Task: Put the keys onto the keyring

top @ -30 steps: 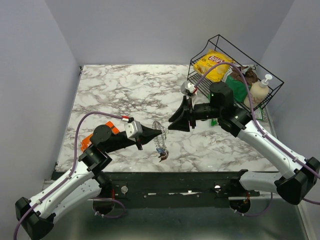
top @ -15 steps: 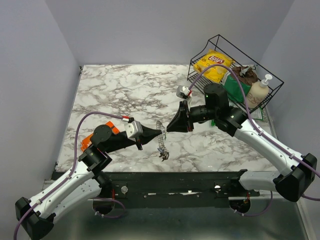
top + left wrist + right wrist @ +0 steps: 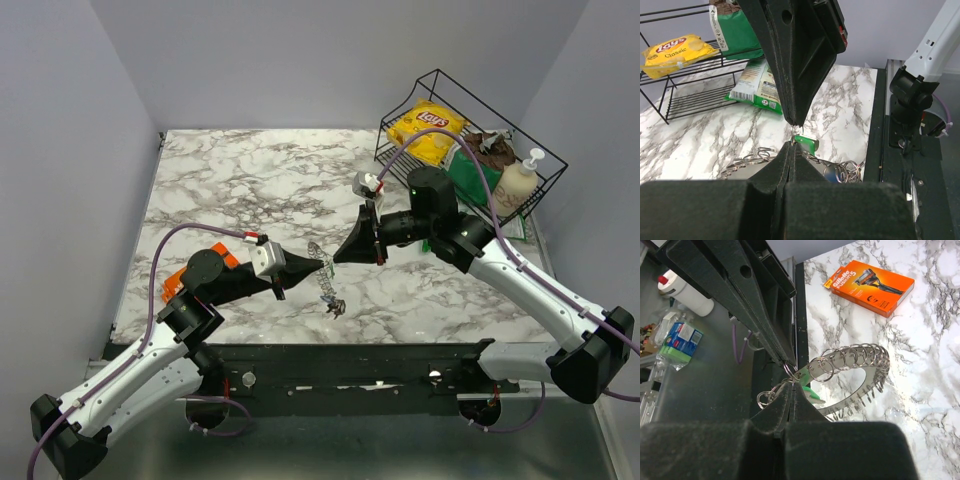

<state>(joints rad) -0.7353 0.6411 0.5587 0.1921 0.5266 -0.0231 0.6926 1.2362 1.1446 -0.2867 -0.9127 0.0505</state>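
The keyring (image 3: 322, 280) hung lengthwise from the left hand (image 3: 322, 263), which was closed on it; the right hand (image 3: 339, 257), earlier open, had shut.

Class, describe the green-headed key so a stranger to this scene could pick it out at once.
Start at the marble table, toward its front edge, where the left pincer and right pincer meet tip to tip. Just beneath those tips is the keyring, a tangle of silvery loops; the key is in it, the only piece with a bright green head.
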